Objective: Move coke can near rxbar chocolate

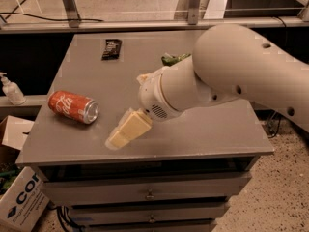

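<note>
One hand [126, 132] hangs low over the front of the bench [72, 144], with nothing visibly in its hold; how far open it is cannot be told. The coke can [73, 107] lies on its side near it, well apart from the rxbar chocolate [111, 48] at the back.

Single view, set high at the front of the table [207, 139], tilted down and facing its far edge. Close in: the table fills most of the frame, drawers [149, 193] at the bottom. Arm [241, 71] reaches from the right edge (hides the table's right rear). Gripper [126, 131] centre-low, over the table's front.
</note>
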`<state>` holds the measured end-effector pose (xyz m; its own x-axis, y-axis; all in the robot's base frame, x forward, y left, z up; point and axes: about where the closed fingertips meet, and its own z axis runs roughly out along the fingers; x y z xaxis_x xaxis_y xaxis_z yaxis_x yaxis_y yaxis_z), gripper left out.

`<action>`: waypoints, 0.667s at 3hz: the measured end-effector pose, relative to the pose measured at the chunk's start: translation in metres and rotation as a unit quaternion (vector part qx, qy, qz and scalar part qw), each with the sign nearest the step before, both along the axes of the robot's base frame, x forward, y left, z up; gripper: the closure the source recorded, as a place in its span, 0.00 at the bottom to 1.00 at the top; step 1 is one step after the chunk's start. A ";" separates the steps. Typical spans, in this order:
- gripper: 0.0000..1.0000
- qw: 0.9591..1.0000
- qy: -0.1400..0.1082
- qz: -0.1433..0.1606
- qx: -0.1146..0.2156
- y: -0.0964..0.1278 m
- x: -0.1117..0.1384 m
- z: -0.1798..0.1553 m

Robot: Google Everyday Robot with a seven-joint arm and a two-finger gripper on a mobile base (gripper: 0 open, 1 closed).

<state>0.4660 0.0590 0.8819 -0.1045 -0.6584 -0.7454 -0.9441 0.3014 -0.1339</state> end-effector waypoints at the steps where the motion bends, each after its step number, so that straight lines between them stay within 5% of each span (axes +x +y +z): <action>1: 0.00 1.000 -0.016 0.017 0.021 0.082 0.017 -0.017; 2: 0.00 1.000 -0.013 0.018 0.022 0.090 0.015 -0.016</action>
<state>0.4810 0.1489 0.8663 -0.0614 -0.6283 -0.7755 -0.9509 0.2729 -0.1459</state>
